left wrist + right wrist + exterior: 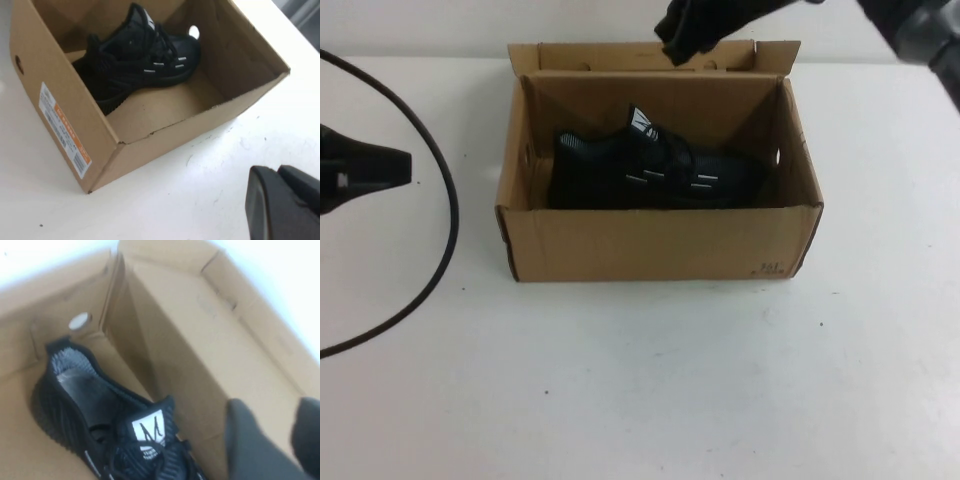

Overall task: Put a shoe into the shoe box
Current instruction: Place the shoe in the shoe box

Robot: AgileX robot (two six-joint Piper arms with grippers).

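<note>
The black shoe (650,170) lies on its sole inside the open brown shoe box (660,245), toe toward the right. My right gripper (680,45) hangs above the box's back wall, clear of the shoe. In the right wrist view its jaws (272,407) stand apart with nothing between them, above the shoe (125,440) and beside the box's back wall (200,340). To the box's left, my left gripper (390,165) hangs well above the table, shut and empty. The left wrist view shows that gripper (277,170) over bare table, with the shoe (140,55) in the box (165,130) beyond it.
A black cable (445,200) curves across the white table between the left gripper and the box. The box's lid flap (650,55) stands up at the back. An orange and white label (65,130) is on the box's left end wall.
</note>
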